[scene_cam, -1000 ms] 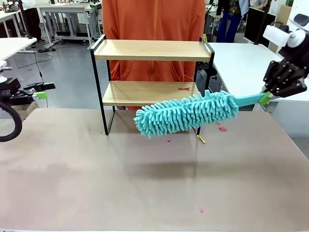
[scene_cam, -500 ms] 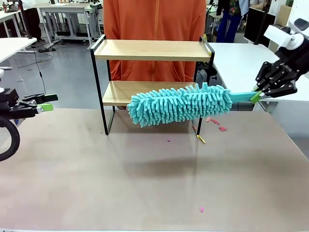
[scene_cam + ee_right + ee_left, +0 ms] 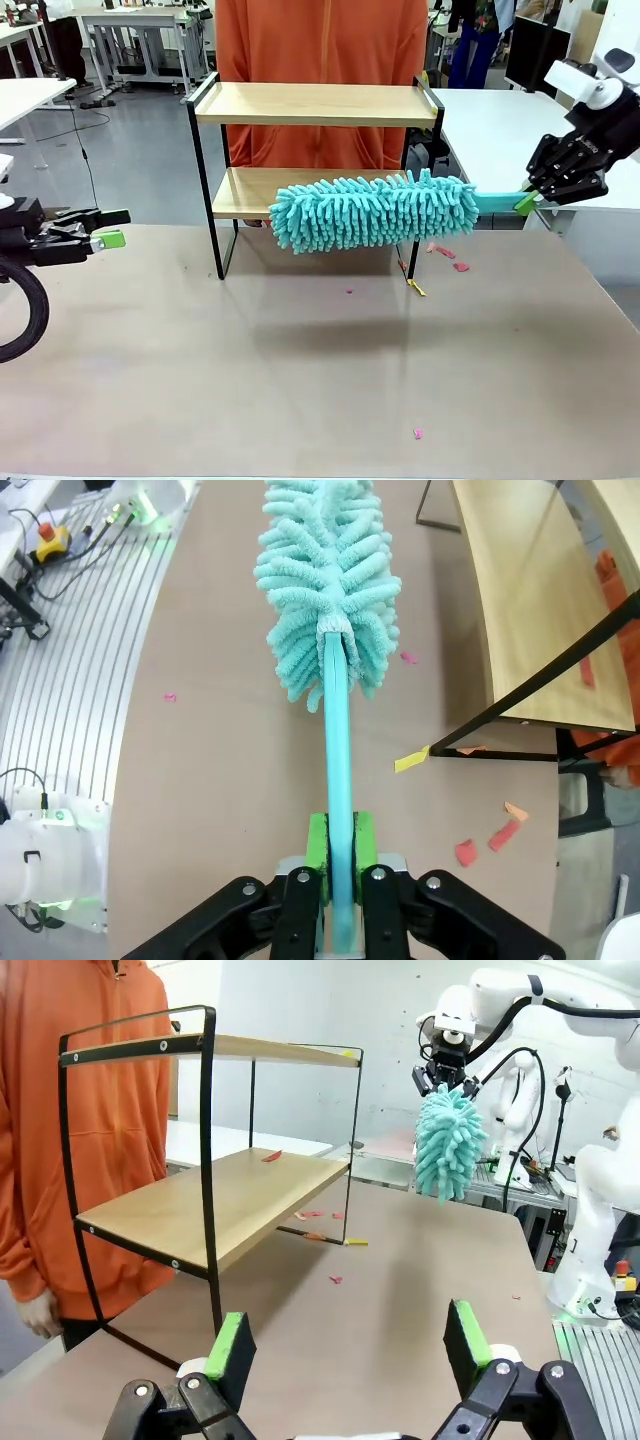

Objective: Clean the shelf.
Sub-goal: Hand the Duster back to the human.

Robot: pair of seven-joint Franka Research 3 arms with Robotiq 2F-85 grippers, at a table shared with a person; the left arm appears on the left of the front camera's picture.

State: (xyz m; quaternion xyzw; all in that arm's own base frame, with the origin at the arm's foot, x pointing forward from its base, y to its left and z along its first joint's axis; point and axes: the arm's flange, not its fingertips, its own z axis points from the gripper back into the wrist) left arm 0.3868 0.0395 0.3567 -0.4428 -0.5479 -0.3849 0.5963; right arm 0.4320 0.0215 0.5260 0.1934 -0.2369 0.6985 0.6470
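Note:
The shelf (image 3: 315, 104) stands at the table's far side, two light boards in a black frame. A red scrap (image 3: 272, 1156) lies on its lower board (image 3: 210, 1200). My right gripper (image 3: 528, 201) is shut on the teal handle of a fluffy teal duster (image 3: 370, 211). The duster hangs level in the air in front of the lower board, apart from it in the right wrist view, where the duster (image 3: 325, 600) runs beside the shelf (image 3: 530, 600). My left gripper (image 3: 105, 228) stands open and empty at the left, fingers (image 3: 232, 1352) pointing at the shelf.
A person in an orange top (image 3: 320, 40) stands right behind the shelf. Red scraps (image 3: 460, 266) and a yellow one (image 3: 416, 288) lie on the brown table near the shelf's right leg. A pink scrap (image 3: 418, 433) lies near the front edge.
The duster's head has risen and swung left until level in front of the lower board. My right gripper moved a little left. My left gripper edged right.

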